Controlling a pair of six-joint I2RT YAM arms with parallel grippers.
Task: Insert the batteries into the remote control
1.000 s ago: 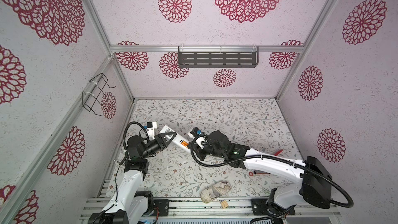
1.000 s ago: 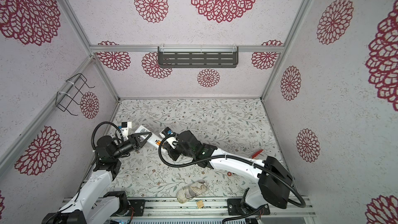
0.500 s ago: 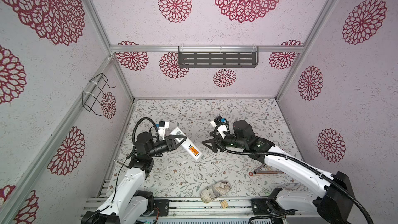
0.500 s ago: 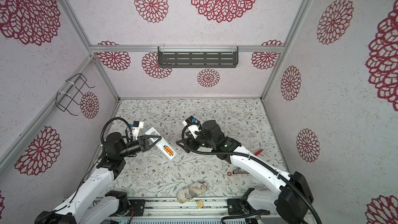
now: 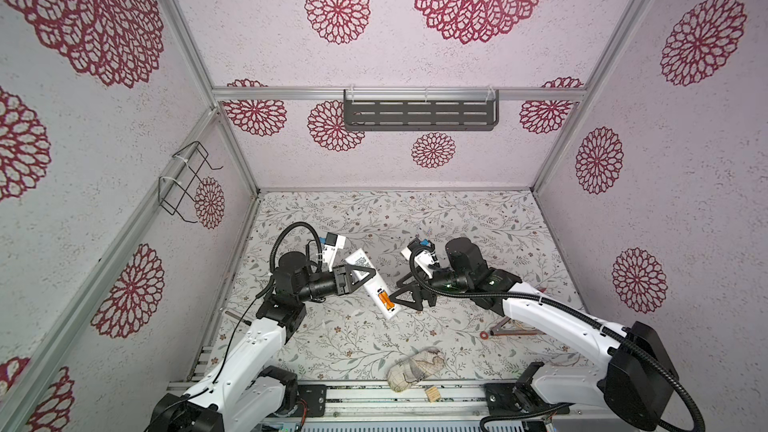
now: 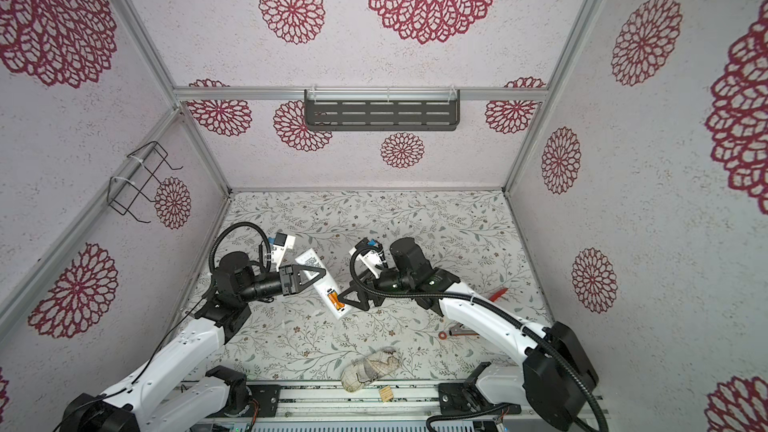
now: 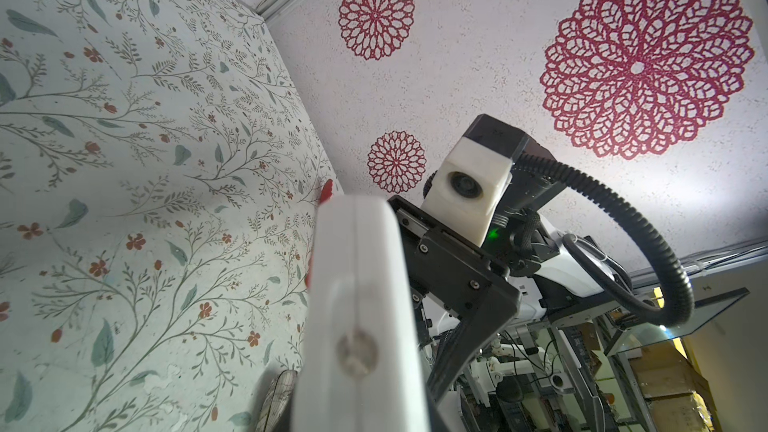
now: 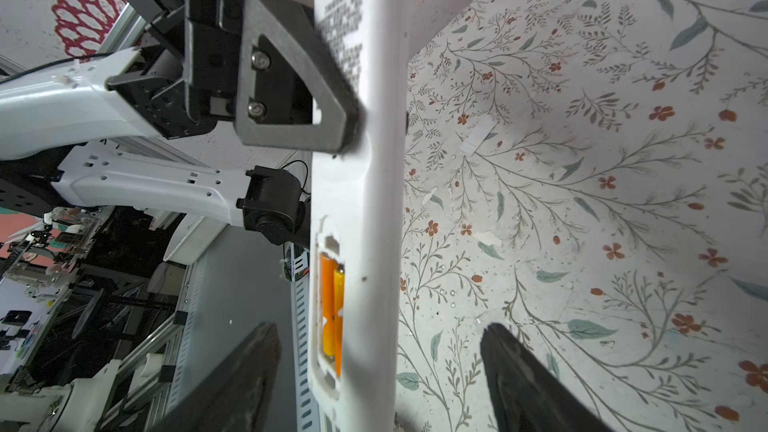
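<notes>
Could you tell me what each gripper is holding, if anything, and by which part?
The left gripper is shut on the remote control near mid-length. The right gripper is open, holding nothing.

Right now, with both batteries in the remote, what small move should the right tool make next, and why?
Probably ease the open right tool in and gently press the batteries flat. They lie side by side in the uncovered bay of the remote. The left tool holds the remote tilted, and no cover is on to keep them in.
</notes>
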